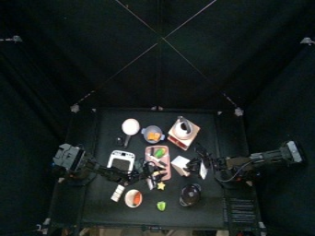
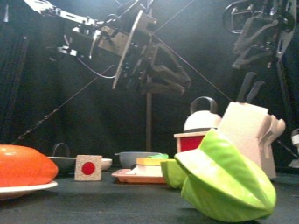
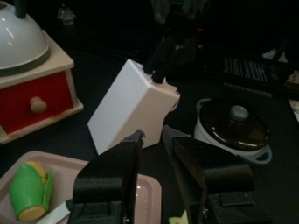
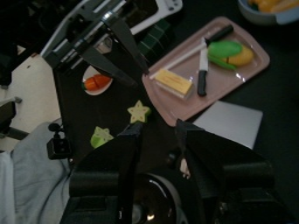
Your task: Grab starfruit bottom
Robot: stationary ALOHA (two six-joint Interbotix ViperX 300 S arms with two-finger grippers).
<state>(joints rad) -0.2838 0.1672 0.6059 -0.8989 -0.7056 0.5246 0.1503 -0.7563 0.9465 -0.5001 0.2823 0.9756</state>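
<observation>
The green starfruit piece point(image 2: 222, 179) lies at the table's front edge, near and large in the front view. It also shows in the top view point(image 1: 161, 205) and the right wrist view point(image 4: 101, 136). A yellow star-shaped slice point(image 4: 139, 111) lies just behind it, also visible from above point(image 1: 161, 185). My right gripper point(image 4: 158, 144) is open and empty, hanging above the table with both starfruit pieces ahead of it. My left gripper point(image 3: 156, 162) is open and empty above the pink tray's point(image 3: 70, 162) edge, away from the starfruit.
A white knife block point(image 3: 128, 101), a black lidded pot point(image 3: 233, 131) and a white kettle point(image 3: 17, 39) on a red drawer box point(image 3: 35, 96) stand nearby. The tray holds corn point(image 3: 30, 192), a knife point(image 4: 201, 70) and a yellow block point(image 4: 173, 83). A carrot point(image 2: 24, 164) sits on a plate.
</observation>
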